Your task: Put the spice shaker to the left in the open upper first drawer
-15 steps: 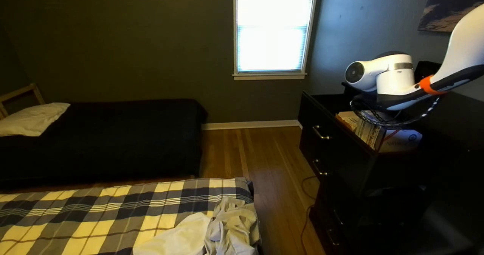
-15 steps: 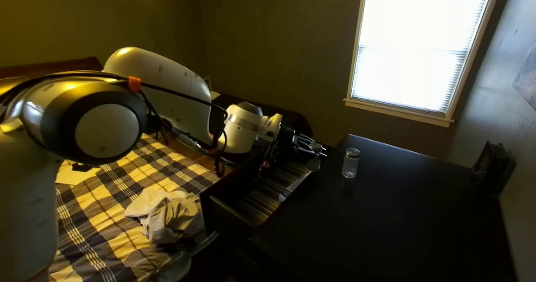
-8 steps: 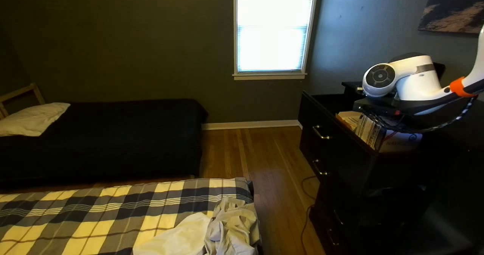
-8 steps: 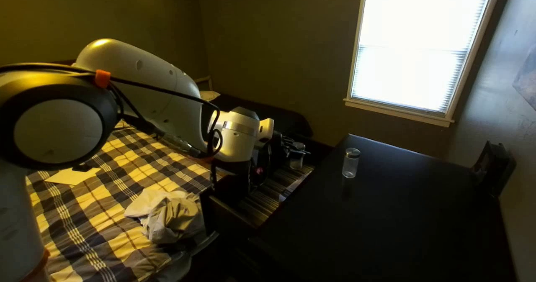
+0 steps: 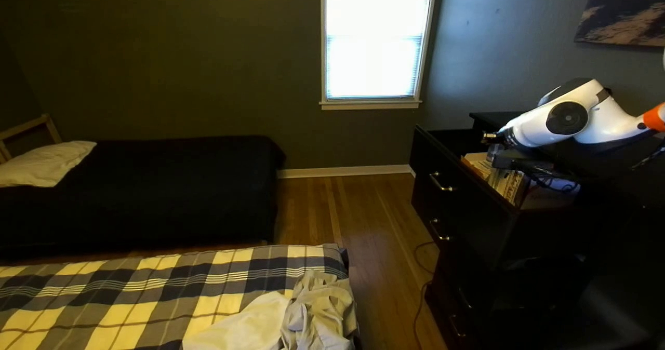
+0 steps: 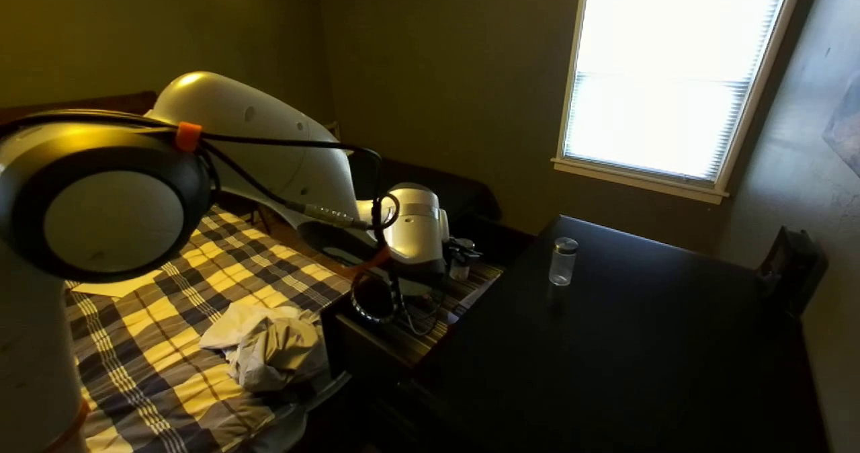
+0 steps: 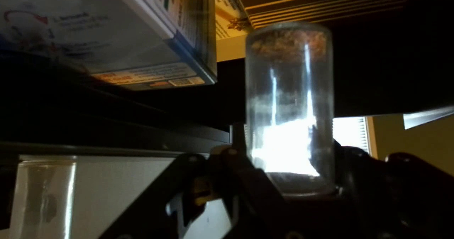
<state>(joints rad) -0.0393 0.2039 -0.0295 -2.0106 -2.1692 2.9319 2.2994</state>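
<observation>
Over the open drawer (image 5: 467,194), the gripper (image 7: 291,161) pinches the shaker (image 7: 289,100) from both sides at its upper end. Shaker hangs roughly upright below the gripper; brownish spice (image 7: 289,42) sits in its bottom. Whether its base touches the books (image 5: 511,186) in the drawer: cannot tell. At the drawer's near end in an exterior view is a box (image 5: 548,199); shaker is farther along, apart from it in the wrist view. A clear, lidded jar (image 6: 563,265) stands upright to the right on the dresser (image 6: 638,345), well apart from the gripper.
</observation>
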